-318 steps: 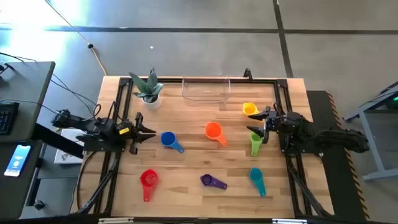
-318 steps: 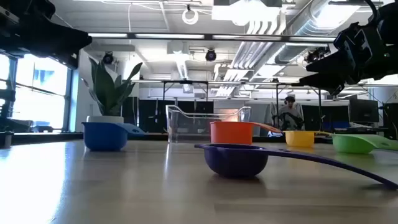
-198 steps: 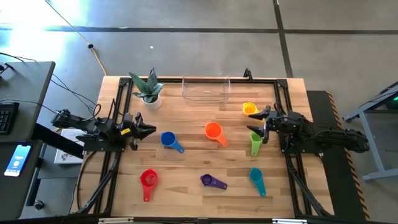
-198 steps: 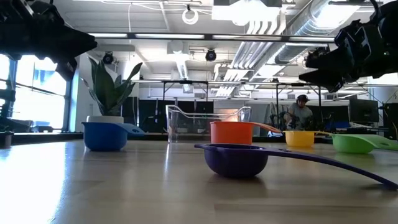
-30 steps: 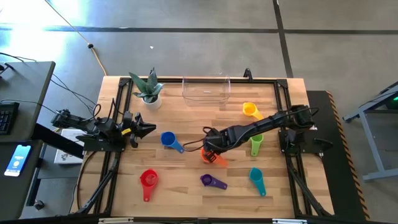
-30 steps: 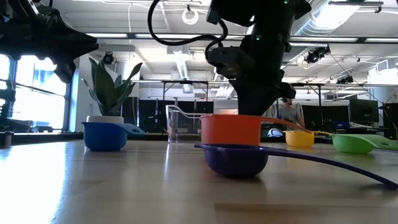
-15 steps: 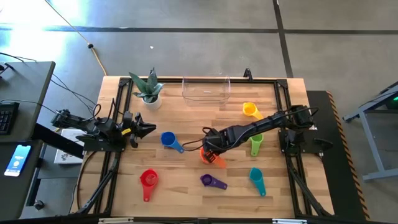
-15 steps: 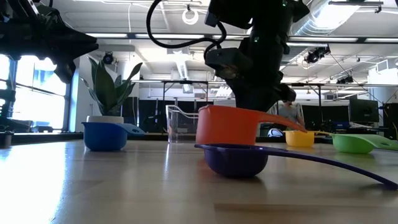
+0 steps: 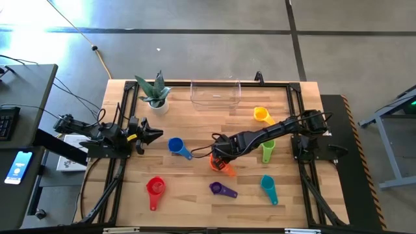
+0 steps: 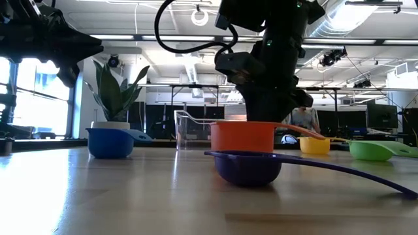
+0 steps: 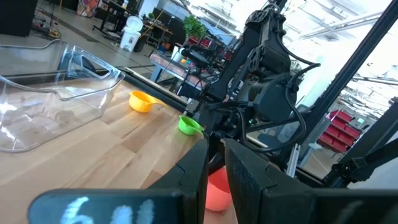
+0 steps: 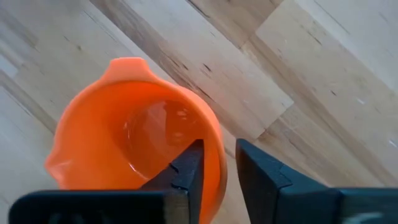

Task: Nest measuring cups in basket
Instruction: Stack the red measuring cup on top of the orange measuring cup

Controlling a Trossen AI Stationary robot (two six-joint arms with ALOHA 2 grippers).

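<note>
The orange measuring cup (image 9: 223,166) stands level on the table's middle, just behind the purple cup (image 10: 248,168) in the low view. My right gripper (image 12: 217,152) reaches down over the orange cup, open, with one finger inside it and one outside its wall. My left gripper (image 9: 159,134) hovers at the table's left with its fingers a little apart and nothing between them. The clear basket (image 9: 215,93) stands at the far edge. Blue (image 9: 175,145), red (image 9: 155,186), teal (image 9: 267,182), green (image 9: 267,151) and yellow (image 9: 260,114) cups lie scattered on the wood. My right gripper straddles the orange cup's wall (image 12: 214,140) from above, one finger (image 12: 189,165) inside the bowl and one outside. A strip of wood shows between the wall and the outer finger. Whether the inner finger touches the wall, I cannot tell. The cup rests on the table.
A potted plant (image 9: 155,93) stands at the far left, beside the basket. The right arm stretches across the table over the green cup. Bare wood lies between the orange cup and the basket. A person sits in the room beyond the table.
Half a second ago the orange cup was tipped, with one side raised off the table under my right gripper. It has since settled back level on the table at about the same spot.
</note>
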